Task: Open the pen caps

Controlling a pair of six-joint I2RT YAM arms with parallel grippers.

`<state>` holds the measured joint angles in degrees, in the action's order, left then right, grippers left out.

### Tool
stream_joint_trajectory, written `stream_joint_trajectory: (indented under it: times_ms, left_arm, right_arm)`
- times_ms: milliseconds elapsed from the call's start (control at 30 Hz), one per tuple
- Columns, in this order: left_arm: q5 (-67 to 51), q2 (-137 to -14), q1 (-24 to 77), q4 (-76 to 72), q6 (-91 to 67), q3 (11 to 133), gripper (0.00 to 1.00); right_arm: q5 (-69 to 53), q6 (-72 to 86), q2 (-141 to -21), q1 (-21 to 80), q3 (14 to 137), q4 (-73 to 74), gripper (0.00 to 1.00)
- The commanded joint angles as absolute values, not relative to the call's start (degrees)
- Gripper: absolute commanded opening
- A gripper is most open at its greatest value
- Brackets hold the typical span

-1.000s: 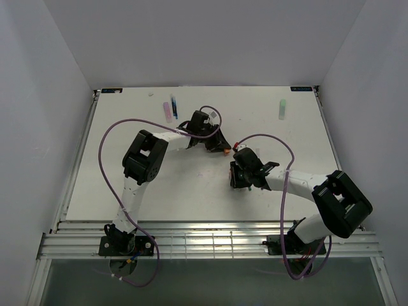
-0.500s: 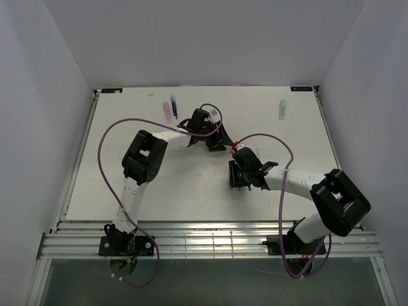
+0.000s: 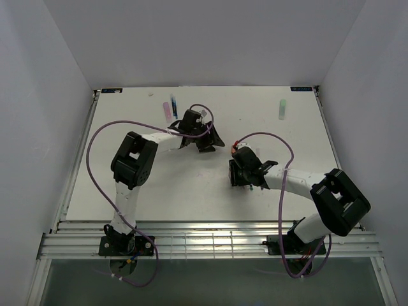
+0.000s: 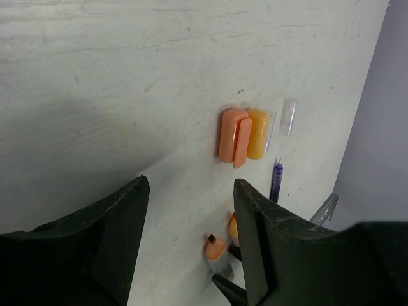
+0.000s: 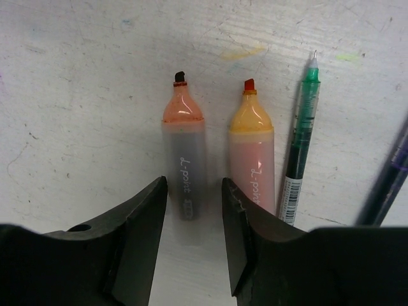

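Note:
In the left wrist view, an orange pen cap (image 4: pixel 229 135) and a yellow-orange cap (image 4: pixel 257 132) lie side by side on the table beyond my left gripper (image 4: pixel 191 185). That gripper is open and empty. In the right wrist view, an uncapped orange pen (image 5: pixel 183 159) with a dark tip lies between the fingers of my open right gripper (image 5: pixel 192 185), with a gap on each side. An uncapped yellow-orange pen (image 5: pixel 252 146) lies just right of it. From above, the left gripper (image 3: pixel 212 143) and right gripper (image 3: pixel 237 173) are close together mid-table.
A thin green pen (image 5: pixel 301 134) and a dark pen (image 5: pixel 389 178) lie right of the markers. A clear cap (image 4: pixel 288 116) and a purple-blue pen (image 4: pixel 276 180) lie near the caps. Capped pink (image 3: pixel 167 110), blue (image 3: pixel 174 105) and mint green (image 3: pixel 282 109) pens lie at the table's far side.
Both grippers have opened. The left arm has drawn back to the left, away from the right gripper, and the orange thing seen at its fingers is gone from them.

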<state>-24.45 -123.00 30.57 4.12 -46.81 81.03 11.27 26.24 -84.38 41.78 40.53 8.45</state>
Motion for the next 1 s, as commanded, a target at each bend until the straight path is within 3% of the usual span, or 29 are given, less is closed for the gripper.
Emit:
stream_joint_trajectory:
  times_ms: [0,233,333,700,967]
  left_arm:
    - [-22.3,-114.9,30.4,3.4,-45.8,77.9,0.66]
    - [-19.4,-108.7,30.4,2.5,-45.0,73.2,0.67]
    - [-19.0,-106.4,30.4,1.7,-44.9,71.2,0.67]
    - [-20.3,-98.4,30.7,-5.9,-46.8,58.5,0.67]
    - [-23.3,-96.6,30.7,-8.5,-46.8,54.5,0.68]
  right_arm:
    - [12.8,23.9,-81.0,41.7,43.8,9.8,0.46]
    - [11.8,20.0,-76.9,40.3,54.3,12.5,0.51]
    - [11.5,18.1,-79.3,34.9,61.0,15.2,0.52]
    - [12.0,14.3,-98.8,11.1,87.2,17.7,0.52]
    - [7.9,16.0,-116.3,1.6,103.0,21.3,0.54]
